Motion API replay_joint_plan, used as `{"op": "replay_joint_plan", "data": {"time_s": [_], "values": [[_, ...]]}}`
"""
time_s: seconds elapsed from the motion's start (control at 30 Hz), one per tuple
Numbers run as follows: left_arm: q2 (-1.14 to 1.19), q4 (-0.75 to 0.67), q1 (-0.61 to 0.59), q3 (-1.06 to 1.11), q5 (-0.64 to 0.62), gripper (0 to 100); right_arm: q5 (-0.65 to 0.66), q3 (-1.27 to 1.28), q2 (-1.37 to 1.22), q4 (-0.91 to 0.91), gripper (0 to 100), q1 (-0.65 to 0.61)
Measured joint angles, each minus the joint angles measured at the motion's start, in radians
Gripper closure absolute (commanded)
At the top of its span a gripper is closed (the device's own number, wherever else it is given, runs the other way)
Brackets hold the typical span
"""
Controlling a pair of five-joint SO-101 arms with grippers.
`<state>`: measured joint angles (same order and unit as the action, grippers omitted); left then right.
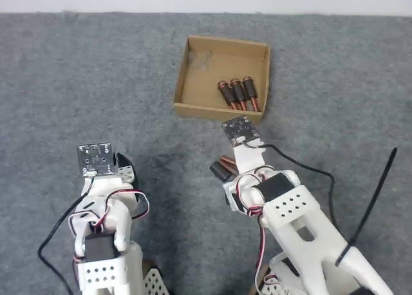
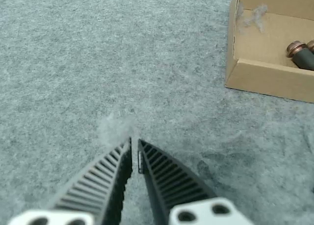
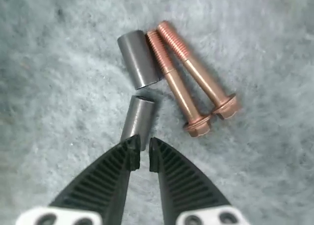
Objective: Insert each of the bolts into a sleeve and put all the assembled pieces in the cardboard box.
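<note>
Copper-coloured threaded bolts (image 3: 174,82) lie beside smooth grey cylindrical sleeves (image 3: 140,60) on carpet (image 3: 49,63).

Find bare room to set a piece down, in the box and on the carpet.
Free: in the cardboard box, the left half between its wall and the three assembled pieces; the carpet between box and left arm. Crowded: the box's right side, and the two sleeves and two bolts by the right arm.

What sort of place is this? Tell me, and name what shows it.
Probably a robotics workbench: two small white arms side by side, a grey felt-covered table, and a cardboard box holding three bolts in sleeves.
</note>
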<state>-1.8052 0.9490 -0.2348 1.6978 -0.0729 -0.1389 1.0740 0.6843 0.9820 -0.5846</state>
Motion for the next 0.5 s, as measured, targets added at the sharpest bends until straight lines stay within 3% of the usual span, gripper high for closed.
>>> {"op": "replay_joint_plan", "data": {"time_s": [0.1, 0.27, 0.5], "values": [[0.000, 0.000, 0.000, 0.000, 0.000, 98, -0.035, 0.000, 0.000, -0.034, 98.0, 0.000], [0.000, 0.000, 0.052, 0.000, 0.000, 98, -0.068, 0.000, 0.000, -0.057, 88.3, -0.011], [0.000, 0.000, 0.063, 0.000, 0.000, 98, -0.071, 0.023, 0.000, -0.081, 89.7, -0.058]]}}
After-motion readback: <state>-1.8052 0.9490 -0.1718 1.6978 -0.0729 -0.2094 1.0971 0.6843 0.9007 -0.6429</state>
